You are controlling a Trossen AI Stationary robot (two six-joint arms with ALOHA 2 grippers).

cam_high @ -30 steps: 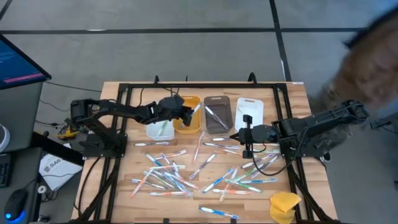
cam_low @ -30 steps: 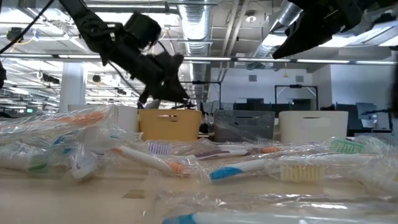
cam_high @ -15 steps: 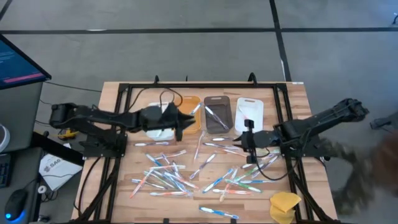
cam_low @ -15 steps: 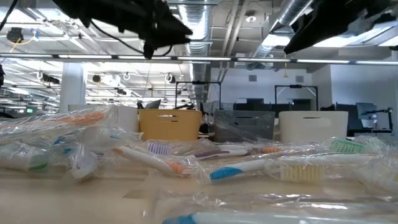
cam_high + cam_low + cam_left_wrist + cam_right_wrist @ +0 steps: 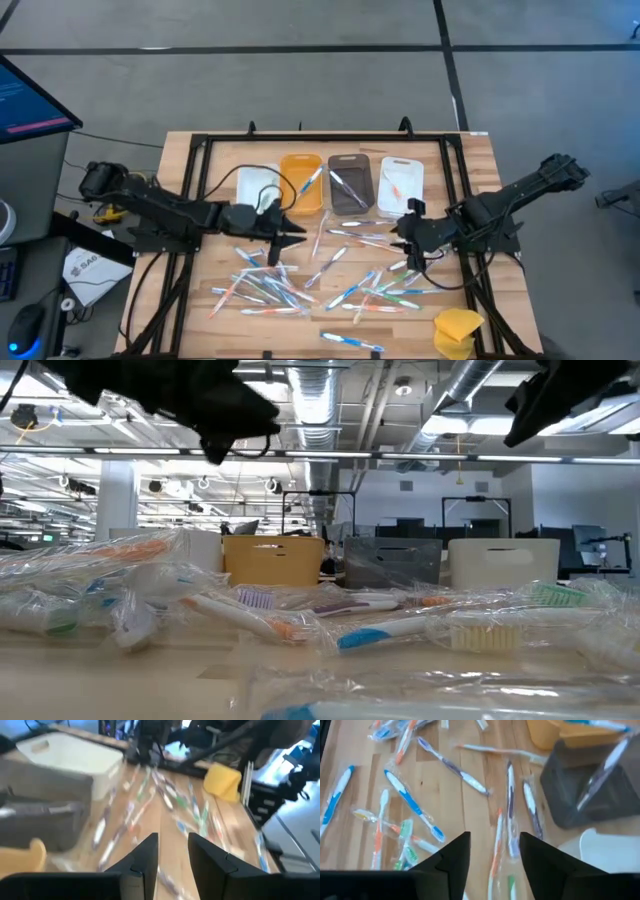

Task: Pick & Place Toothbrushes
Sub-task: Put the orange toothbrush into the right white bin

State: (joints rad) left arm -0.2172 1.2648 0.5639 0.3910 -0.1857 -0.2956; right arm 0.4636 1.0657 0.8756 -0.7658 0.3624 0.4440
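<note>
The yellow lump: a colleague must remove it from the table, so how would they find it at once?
Start at the wooden table seen from above and go to the corner nearest the viewer on the right arm's side. The yellow lump lies there, beyond the scattered toothbrushes. It is the only chunky, blocky thing among thin sticks.

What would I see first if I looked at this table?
You would first see the pile of wrapped toothbrushes scattered across the middle of the wooden table. Behind them, a row of four small bins stands at the far edge, with a few brushes inside. The left gripper and right gripper hang over the pile, both open and empty.
</note>
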